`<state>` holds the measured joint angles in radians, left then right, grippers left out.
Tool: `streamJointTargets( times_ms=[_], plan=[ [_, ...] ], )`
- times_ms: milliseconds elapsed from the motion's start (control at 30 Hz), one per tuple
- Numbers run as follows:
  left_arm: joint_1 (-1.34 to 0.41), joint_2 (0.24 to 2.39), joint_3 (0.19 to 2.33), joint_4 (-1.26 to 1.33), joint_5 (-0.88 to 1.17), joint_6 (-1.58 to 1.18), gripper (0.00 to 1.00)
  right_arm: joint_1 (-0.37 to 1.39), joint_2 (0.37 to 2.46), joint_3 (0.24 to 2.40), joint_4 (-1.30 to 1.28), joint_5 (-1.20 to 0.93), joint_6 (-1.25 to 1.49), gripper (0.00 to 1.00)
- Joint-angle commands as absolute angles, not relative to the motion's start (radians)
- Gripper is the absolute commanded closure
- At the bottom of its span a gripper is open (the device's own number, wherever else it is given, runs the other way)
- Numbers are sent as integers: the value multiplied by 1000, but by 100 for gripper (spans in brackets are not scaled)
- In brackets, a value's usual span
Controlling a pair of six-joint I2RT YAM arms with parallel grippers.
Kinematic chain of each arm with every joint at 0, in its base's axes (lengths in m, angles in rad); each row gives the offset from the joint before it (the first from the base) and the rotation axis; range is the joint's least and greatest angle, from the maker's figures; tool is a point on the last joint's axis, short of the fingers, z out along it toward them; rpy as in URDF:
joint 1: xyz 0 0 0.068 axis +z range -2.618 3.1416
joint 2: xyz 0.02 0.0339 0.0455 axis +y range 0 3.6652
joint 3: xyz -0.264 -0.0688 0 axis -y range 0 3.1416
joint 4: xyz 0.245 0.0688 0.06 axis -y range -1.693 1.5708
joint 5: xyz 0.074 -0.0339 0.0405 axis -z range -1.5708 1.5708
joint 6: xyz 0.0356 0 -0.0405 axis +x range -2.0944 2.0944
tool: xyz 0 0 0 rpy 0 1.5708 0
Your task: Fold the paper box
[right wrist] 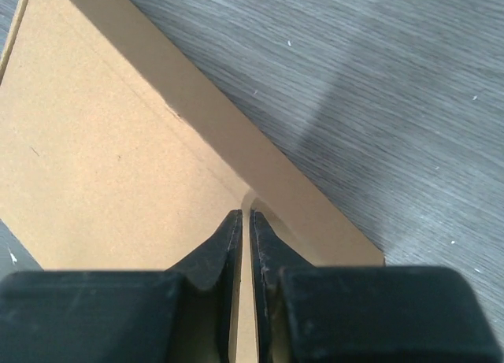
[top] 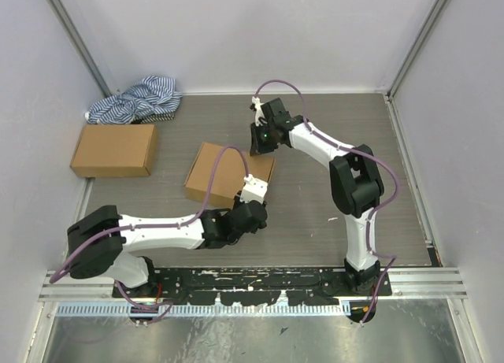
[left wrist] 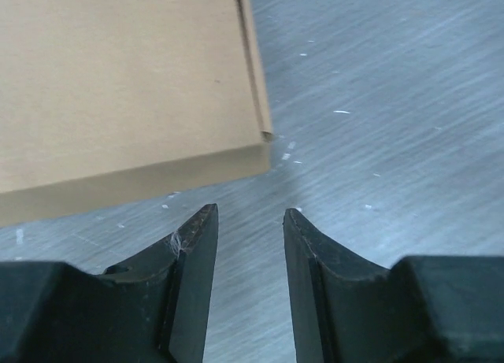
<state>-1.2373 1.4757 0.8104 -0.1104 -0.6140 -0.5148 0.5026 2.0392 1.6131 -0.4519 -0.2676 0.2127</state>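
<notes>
The paper box [top: 224, 170] is plain brown cardboard and lies mid-table with its panels folded up. My right gripper [top: 261, 145] is at the box's far right corner. In the right wrist view, the gripper [right wrist: 244, 213] is shut at the flat top panel of the box [right wrist: 102, 166]. My left gripper [top: 251, 210] is by the box's near right corner. In the left wrist view, the gripper [left wrist: 250, 212] is open and empty over bare table. The box's corner [left wrist: 118, 79] lies just ahead and to the left, apart from the fingers.
A sealed oblong brown carton [top: 114, 150] lies at the left by the wall. A blue-and-white striped cloth [top: 138, 101] is bunched in the far left corner. Grey walls enclose the table [top: 354, 127] on three sides.
</notes>
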Motion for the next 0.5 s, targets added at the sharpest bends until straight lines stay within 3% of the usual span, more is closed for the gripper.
streamJointTargets(
  times_ms=[0, 167, 333, 467],
  plan=[
    [-1294, 1465, 806, -24, -546, -561, 54, 508, 2051, 1695, -492, -284, 238, 84],
    [-1313, 1514, 847, -190, -727, -667, 58, 508, 2152, 1818, -496, -261, 252, 81],
    [-1289, 1398, 766, -404, -931, -833, 60, 505, 2261, 1924, -449, -206, 271, 81],
    [-1154, 1281, 683, -509, -902, -917, 63, 500, 2337, 1991, -410, -239, 275, 81]
  ],
)
